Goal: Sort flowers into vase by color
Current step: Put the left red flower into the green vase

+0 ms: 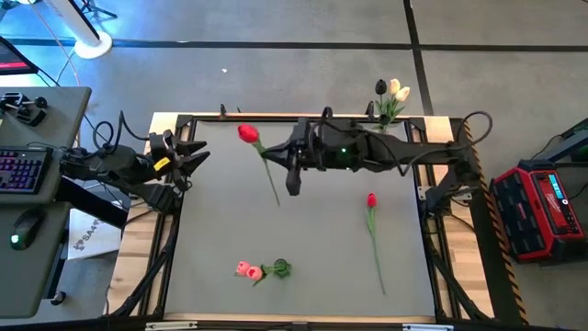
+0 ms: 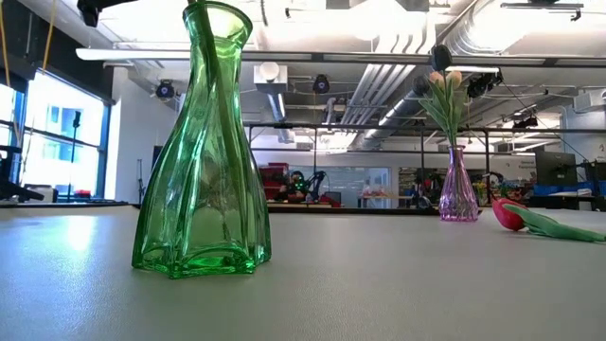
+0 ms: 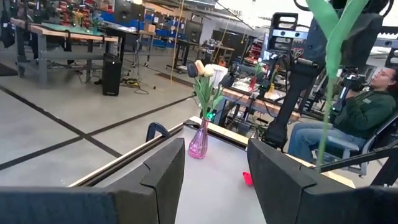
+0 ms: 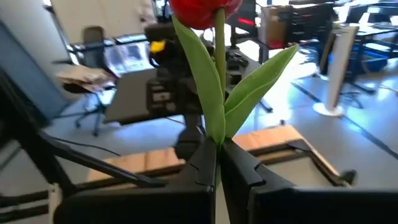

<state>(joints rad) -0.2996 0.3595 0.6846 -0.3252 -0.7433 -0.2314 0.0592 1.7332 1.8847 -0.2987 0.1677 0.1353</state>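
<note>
Between right end effector (image 4: pixel 217 163) fingers: tulip stem (image 4: pixel 219 93)

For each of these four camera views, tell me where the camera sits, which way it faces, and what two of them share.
High: overhead, straight down on the grey table; both dark arms show.
Low: table height, level past a green glass vase into the room; no arm clearly visible.
Left wrist: on the left arm, past its open left end effector toward a pink glass vase.
Right wrist: on the right arm; the right end effector is shut on a red tulip with a green stem.
Shared: low and left wrist both see the pink vase.
</note>
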